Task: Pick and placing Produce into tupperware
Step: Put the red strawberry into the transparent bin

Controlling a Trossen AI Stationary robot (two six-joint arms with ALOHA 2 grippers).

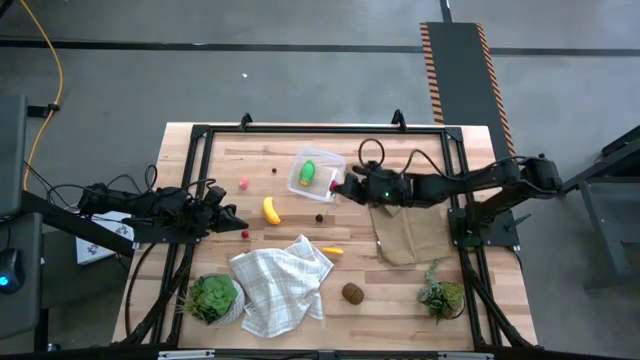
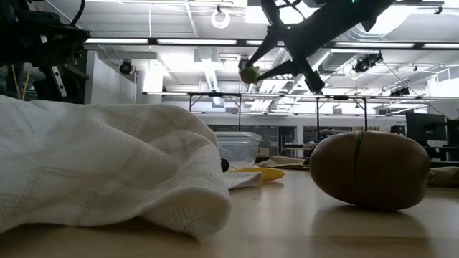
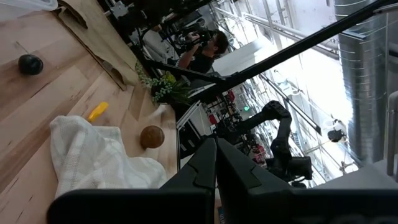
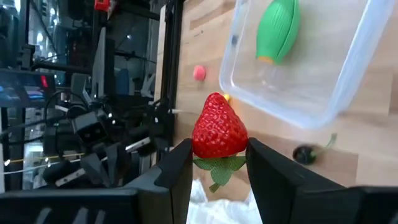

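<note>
Fingers [image 4: 177, 171] of the right gripper [image 4: 217, 163] clench a red toy strawberry [image 4: 218, 134] with a green leafy cap, held in the air just right of the clear square tupperware [image 1: 316, 172] at the table's [image 1: 400, 290] far middle; a green piece [image 4: 278, 28] already lies inside. Left gripper [image 1: 236, 217] waits over the table's left side with its fingers [image 3: 202, 163] closed together on nothing. From overhead the strawberry is barely visible under the gripper, and in the low view a white checked cloth [image 2: 100, 168] hides most of the table.

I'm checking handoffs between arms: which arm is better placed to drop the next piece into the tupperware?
Right. The right gripper holds a strawberry just beside the tupperware; the left gripper waits farther off, shut and empty.
</note>
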